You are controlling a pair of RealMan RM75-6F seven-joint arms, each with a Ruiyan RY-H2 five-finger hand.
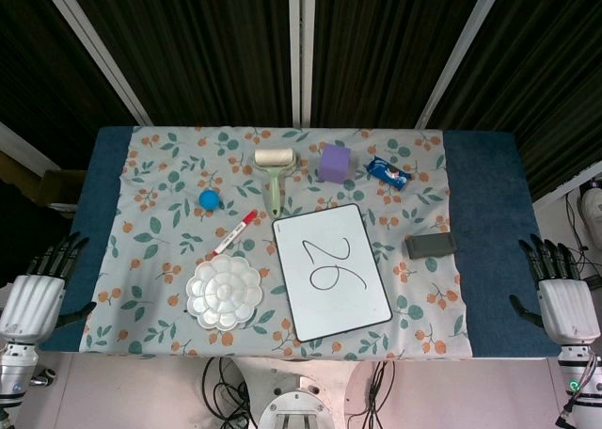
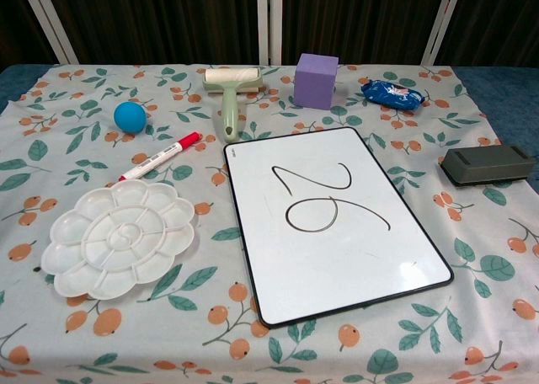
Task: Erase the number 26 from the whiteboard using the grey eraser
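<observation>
A whiteboard (image 1: 362, 293) (image 2: 387, 258) with a black frame lies in the middle of the floral cloth, with "26" written on it in black. The grey eraser (image 1: 431, 246) (image 2: 487, 164) rests on the cloth to the right of the board. My left hand (image 1: 36, 293) hovers at the table's left edge, fingers spread and holding nothing. My right hand (image 1: 560, 293) hovers at the right edge, also open and empty, a short way right of the eraser. Neither hand shows in the chest view.
A white flower-shaped palette (image 1: 223, 291) (image 2: 118, 237) sits left of the board, with a red marker (image 1: 235, 231) (image 2: 160, 156) and blue ball (image 1: 209, 199) (image 2: 130, 116) behind it. A lint roller (image 1: 275, 172) (image 2: 232, 93), purple cube (image 1: 335, 163) (image 2: 316, 80) and blue packet (image 1: 388, 171) (image 2: 392, 93) line the far side.
</observation>
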